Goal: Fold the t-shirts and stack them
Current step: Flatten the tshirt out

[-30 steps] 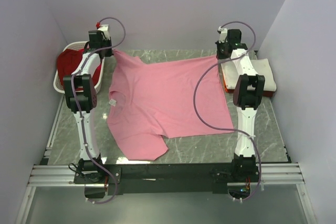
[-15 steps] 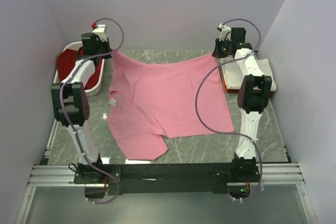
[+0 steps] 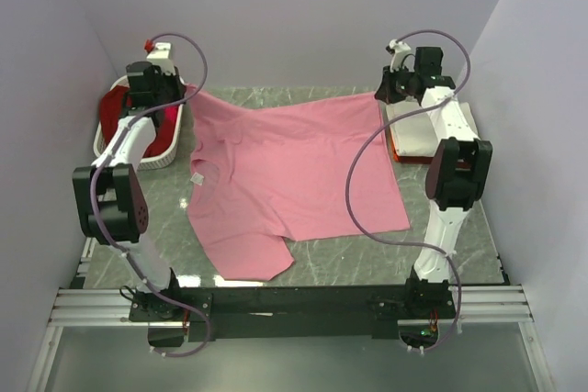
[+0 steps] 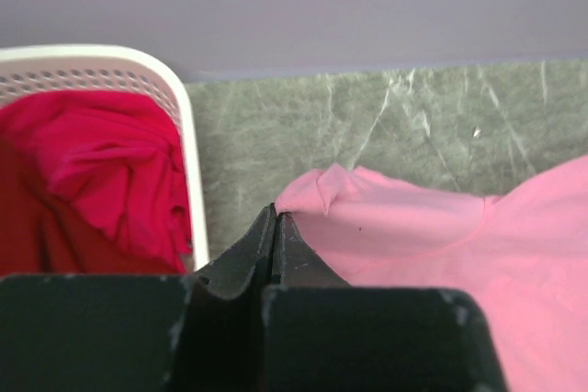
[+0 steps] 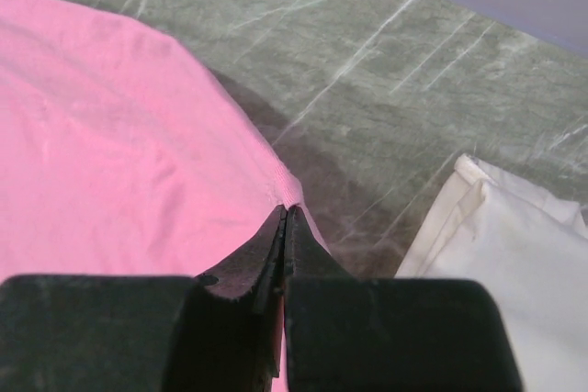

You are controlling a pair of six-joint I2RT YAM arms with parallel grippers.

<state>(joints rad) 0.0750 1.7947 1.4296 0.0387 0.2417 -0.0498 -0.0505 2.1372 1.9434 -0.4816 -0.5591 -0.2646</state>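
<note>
The pink t-shirt (image 3: 285, 172) lies spread on the grey marble table, its far edge lifted and stretched between both grippers. My left gripper (image 3: 188, 92) is shut on the shirt's far left corner (image 4: 317, 192), beside the basket. My right gripper (image 3: 379, 96) is shut on the far right corner (image 5: 287, 192). A folded cream-white shirt (image 3: 432, 124) lies on an orange-red one (image 3: 397, 150) at the right; the cream-white one also shows in the right wrist view (image 5: 514, 254). Crimson and dark red shirts (image 4: 101, 172) fill the basket.
The white slatted basket (image 3: 175, 140) stands at the far left corner of the table; its rim shows in the left wrist view (image 4: 188, 162). Lilac walls close in on the left, back and right. Bare table (image 3: 441, 227) shows at the near right.
Both grippers have risen and drawn back toward the front with the shirt's corners, lifting the far edge. The left arm's elbow has swung left, the right arm's elbow right.
</note>
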